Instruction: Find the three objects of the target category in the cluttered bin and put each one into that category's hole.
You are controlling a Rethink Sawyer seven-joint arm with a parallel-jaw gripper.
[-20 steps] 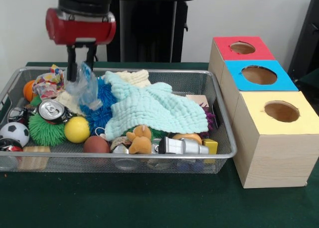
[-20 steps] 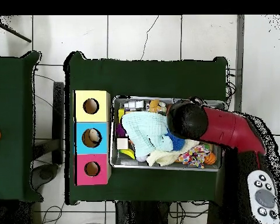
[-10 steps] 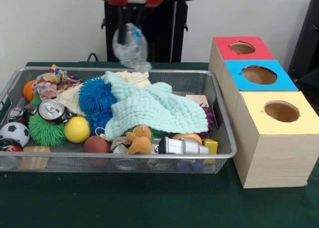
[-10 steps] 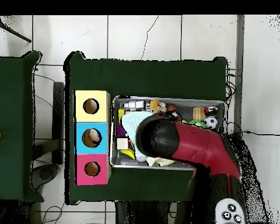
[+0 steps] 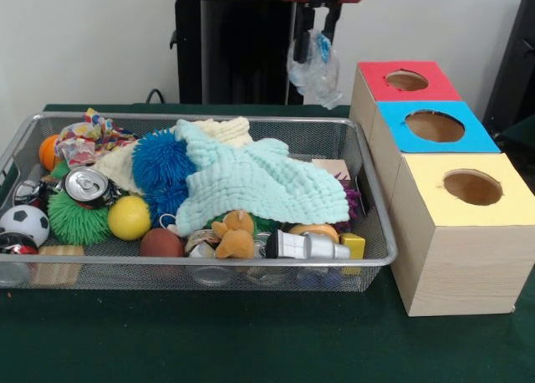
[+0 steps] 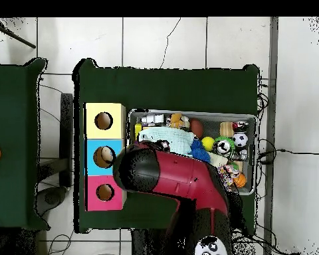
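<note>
The jaws of the gripper [image 5: 322,25] pinch a crumpled clear plastic bottle [image 5: 314,63] high beside the red-topped wooden box [image 5: 401,86], where the crushed plastic could snag the hole's [image 5: 407,80] rim instead of dropping through.

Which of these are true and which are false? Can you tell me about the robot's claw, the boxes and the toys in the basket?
1. The gripper holds a crumpled clear plastic bottle. True.
2. The bottle is lying in the basket. False: it hangs in the air, above the basket's far right corner, beside the red box.
3. The yellow box is nearest the front view's camera. True.
4. The blue box sits between the red and yellow ones. True.
5. The pale green cloth hangs over the basket's rim. False: it lies inside, on the other things.
6. The can stands on the yellow box. False: it is in the basket, by the green spiky ball.
</note>
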